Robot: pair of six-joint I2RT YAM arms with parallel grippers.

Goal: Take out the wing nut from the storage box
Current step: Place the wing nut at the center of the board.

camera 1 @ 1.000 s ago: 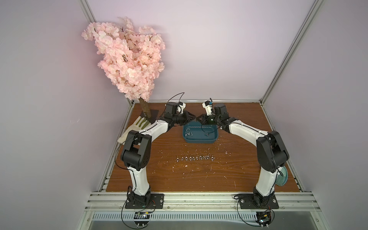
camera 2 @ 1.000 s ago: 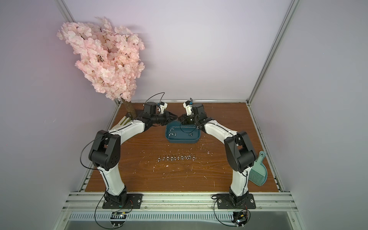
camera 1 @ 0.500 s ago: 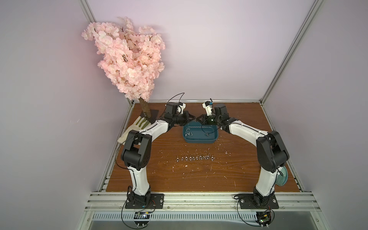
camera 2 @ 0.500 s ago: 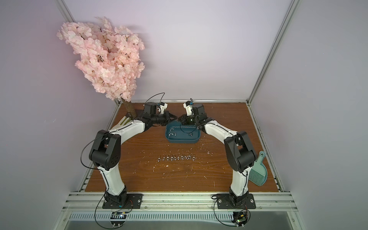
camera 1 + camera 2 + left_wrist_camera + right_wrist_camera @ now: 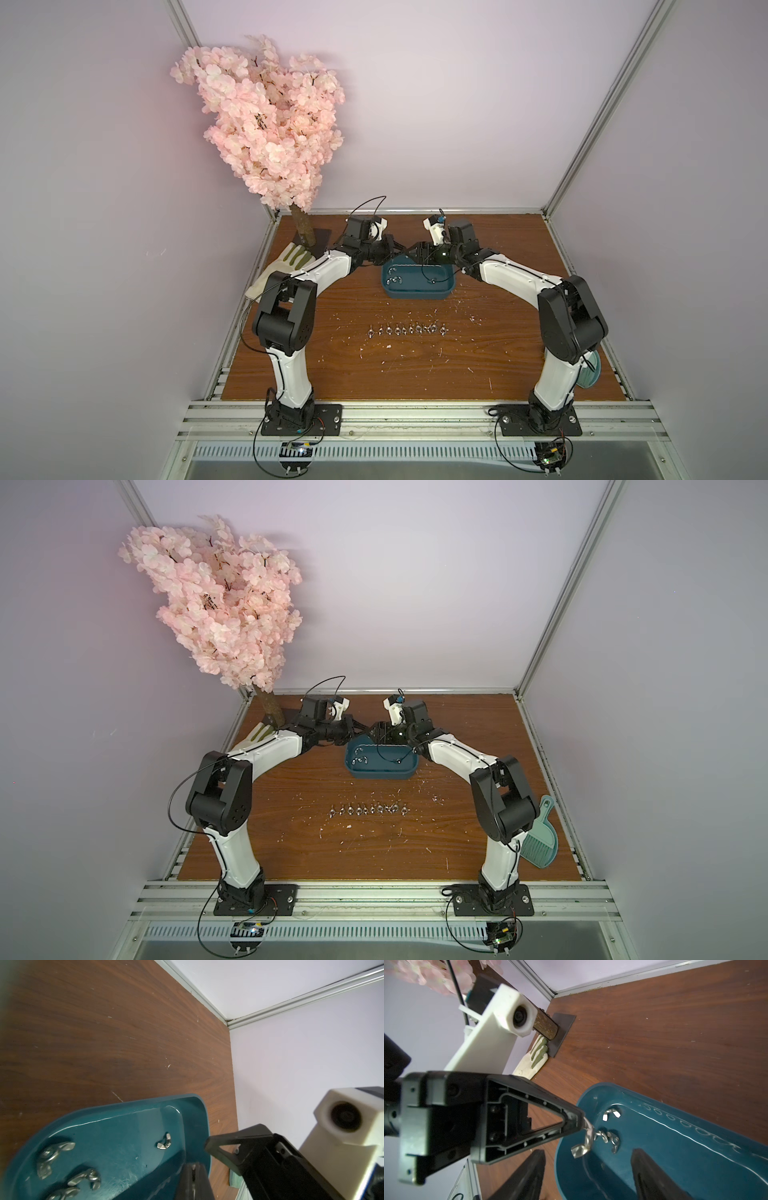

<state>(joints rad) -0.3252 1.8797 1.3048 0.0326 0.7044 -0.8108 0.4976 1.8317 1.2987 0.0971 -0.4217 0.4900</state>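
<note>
Left gripper (image 5: 580, 1121) is pressed together on one wing only of the wing nut (image 5: 585, 1140), which hangs at the end of the storage box (image 5: 695, 1157), above its floor. Right gripper (image 5: 588, 1159) stands spread and empty, close beside the nut. Risk: the thin edge grip lets the nut pivot or slip back among the loose nuts (image 5: 609, 1136), or the nearby right finger knocks it free.

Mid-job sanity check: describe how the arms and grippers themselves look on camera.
Both the left arm and right arm have white link shells and black joint housings on black base plates. The left gripper and right gripper are black, with hollow triangular fingers. A white boxy camera housing sits at each wrist. Thin black cables loop alongside.
</note>
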